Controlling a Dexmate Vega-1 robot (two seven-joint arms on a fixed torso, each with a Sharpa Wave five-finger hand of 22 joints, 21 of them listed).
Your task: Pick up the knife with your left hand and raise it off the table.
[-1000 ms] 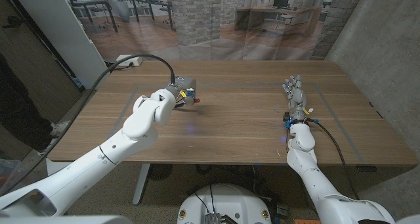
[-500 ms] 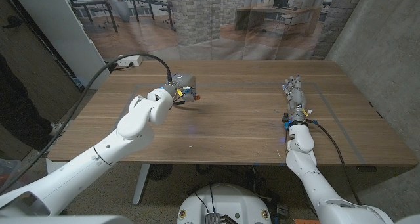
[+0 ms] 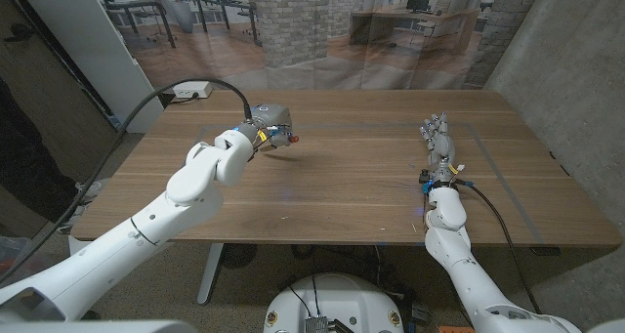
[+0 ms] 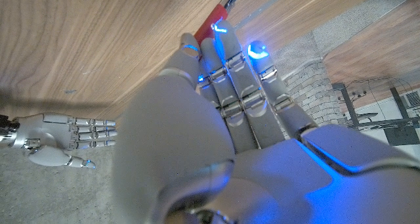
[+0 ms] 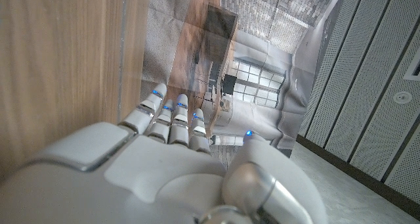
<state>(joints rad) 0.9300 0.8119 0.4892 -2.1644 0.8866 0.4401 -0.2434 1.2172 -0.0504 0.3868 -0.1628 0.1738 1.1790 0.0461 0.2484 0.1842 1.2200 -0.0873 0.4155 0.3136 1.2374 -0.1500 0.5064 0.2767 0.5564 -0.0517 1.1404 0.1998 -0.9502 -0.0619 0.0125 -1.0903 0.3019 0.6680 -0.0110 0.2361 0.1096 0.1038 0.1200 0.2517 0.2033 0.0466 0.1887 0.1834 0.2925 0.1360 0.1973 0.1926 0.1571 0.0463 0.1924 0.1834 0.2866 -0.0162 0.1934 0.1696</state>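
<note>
Just left of centre above the tabletop point(image 3: 342, 191), the left hand point(image 3: 271, 128) has crept farther away and curls its fingers over the knife point(image 4: 223, 8). Its red handle shows from the left wrist; it has lifted off the table. The right hand point(image 3: 439, 143) rests spread.

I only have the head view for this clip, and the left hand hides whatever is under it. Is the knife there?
Observer: Yes. The left wrist view shows a red knife handle right at the fingertips of the left hand, with the wooden table behind it. The knife is gripped and lifted.
Operator: Is the right hand holding anything?
Observer: No. In the right wrist view the right hand has its fingers stretched out straight, with nothing in them.
</note>
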